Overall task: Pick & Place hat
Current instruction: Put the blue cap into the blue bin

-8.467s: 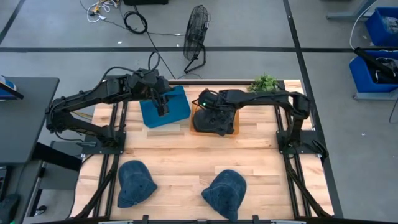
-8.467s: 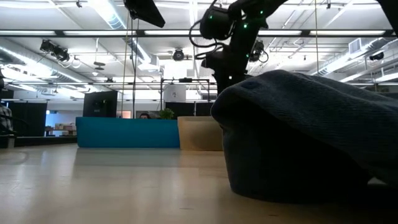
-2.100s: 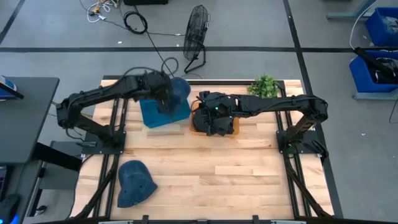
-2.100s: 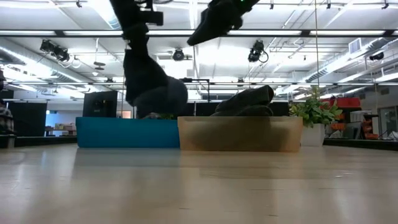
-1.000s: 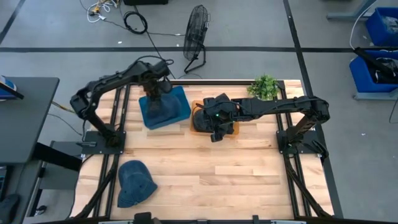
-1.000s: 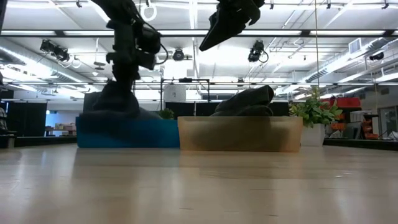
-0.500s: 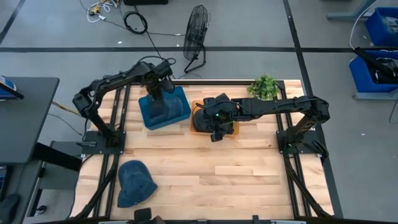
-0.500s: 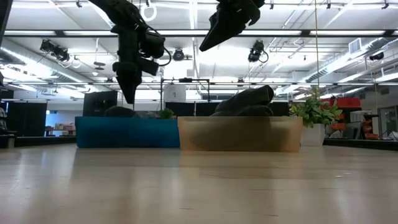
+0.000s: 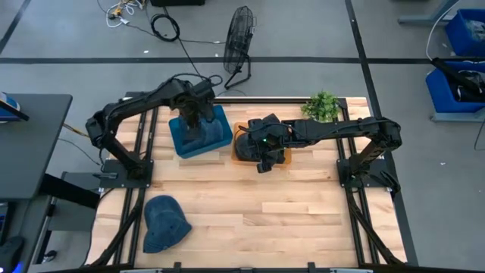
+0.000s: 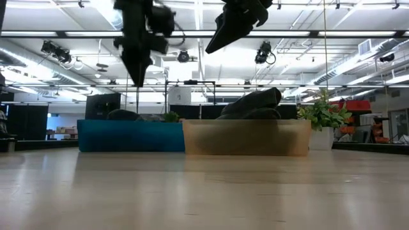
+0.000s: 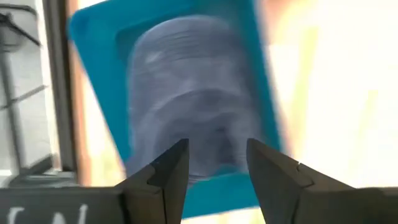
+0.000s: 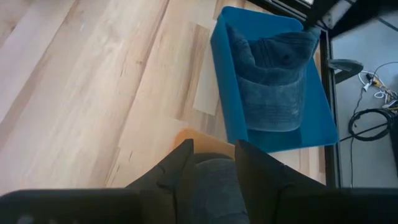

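A blue denim hat (image 9: pixel 203 133) lies in the blue bin (image 9: pixel 224 126) at the far middle of the table; it also shows in the left wrist view (image 11: pixel 186 99) and the right wrist view (image 12: pixel 273 81). My left gripper (image 9: pixel 192 118) hangs open and empty above this bin (image 11: pixel 93 28), well clear of it in the low view (image 10: pixel 137 80). A dark hat (image 9: pixel 245 144) lies in the tan bin (image 9: pixel 283 157). My right gripper (image 9: pixel 261 162) is open above that hat (image 12: pixel 211 180), high over it in the low view (image 10: pixel 216 43). A third denim hat (image 9: pixel 165 222) rests on the table at the near left.
A small potted plant (image 9: pixel 322 103) stands at the far right of the table, next to the tan bin (image 10: pixel 246 137). The blue bin (image 10: pixel 131 136) and the tan bin stand side by side. The wooden table top (image 9: pixel 265 212) is bare in front of them.
My left gripper has let go of the denim hat in the blue bin and has gone straight up, clear of the bin. The hat has settled in the bin and stays there.
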Controlling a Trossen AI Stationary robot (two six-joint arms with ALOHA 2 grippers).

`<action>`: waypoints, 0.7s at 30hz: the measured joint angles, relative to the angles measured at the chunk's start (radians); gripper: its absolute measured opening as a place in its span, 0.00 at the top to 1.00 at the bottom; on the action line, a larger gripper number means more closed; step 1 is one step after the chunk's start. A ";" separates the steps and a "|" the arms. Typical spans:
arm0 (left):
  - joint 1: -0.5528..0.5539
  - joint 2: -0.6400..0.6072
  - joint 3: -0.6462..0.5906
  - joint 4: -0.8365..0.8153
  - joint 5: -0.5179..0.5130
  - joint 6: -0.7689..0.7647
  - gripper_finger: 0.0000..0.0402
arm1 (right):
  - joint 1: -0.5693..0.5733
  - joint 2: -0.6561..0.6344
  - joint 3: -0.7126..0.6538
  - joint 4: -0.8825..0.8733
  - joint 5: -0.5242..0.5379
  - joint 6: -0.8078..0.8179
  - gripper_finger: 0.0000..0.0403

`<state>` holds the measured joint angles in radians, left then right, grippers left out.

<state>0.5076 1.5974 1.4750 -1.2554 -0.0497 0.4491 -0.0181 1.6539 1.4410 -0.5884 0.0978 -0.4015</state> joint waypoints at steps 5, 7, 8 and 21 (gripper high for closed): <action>-0.117 -0.063 0.089 -0.133 0.094 -0.146 0.59 | 0.000 0.000 0.000 -0.012 0.000 0.000 0.70; -0.172 -0.103 0.105 -0.159 0.117 -0.203 0.59 | 0.000 0.000 0.000 -0.012 0.000 0.000 0.70; -0.199 -0.126 0.109 -0.160 0.121 -0.231 0.59 | 0.000 0.000 0.000 -0.012 0.000 0.000 0.70; -0.684 -0.327 0.029 -0.202 0.125 -0.815 0.59 | 0.000 0.000 0.000 -0.025 0.000 0.084 0.70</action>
<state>-0.1762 1.2701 1.5036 -1.4578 0.0754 -0.3654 -0.0181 1.6539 1.4406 -0.6139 0.0978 -0.3174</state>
